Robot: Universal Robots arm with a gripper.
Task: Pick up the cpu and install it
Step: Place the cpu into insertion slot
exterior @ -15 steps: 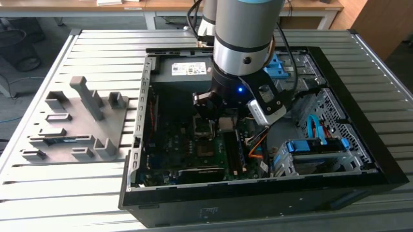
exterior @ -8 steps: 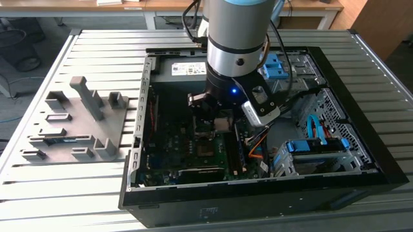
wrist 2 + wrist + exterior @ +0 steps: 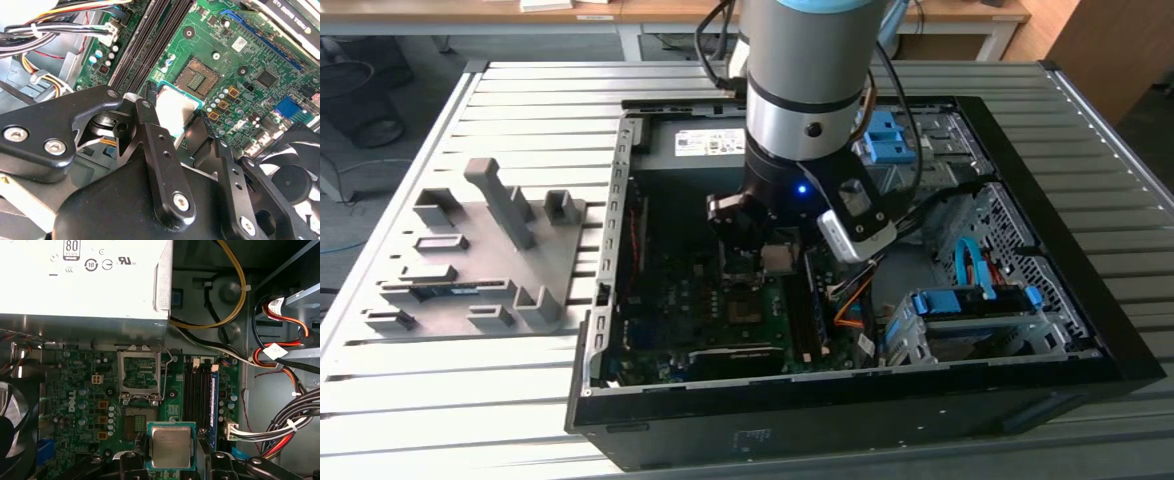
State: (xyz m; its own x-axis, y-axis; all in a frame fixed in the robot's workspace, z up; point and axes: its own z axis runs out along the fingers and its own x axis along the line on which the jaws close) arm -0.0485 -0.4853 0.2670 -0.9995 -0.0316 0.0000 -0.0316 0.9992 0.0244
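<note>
cpu (image 3: 171, 447) tight between gripper (image 3: 172, 462) fingers, silver top clear in the first wrist view, mere patch in the exterior view

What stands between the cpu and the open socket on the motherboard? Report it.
Nothing visible does. The gripper holds the cpu above the motherboard, beside the bare socket. The retention frame is flipped open, and no cable lies between cpu and socket.
</note>
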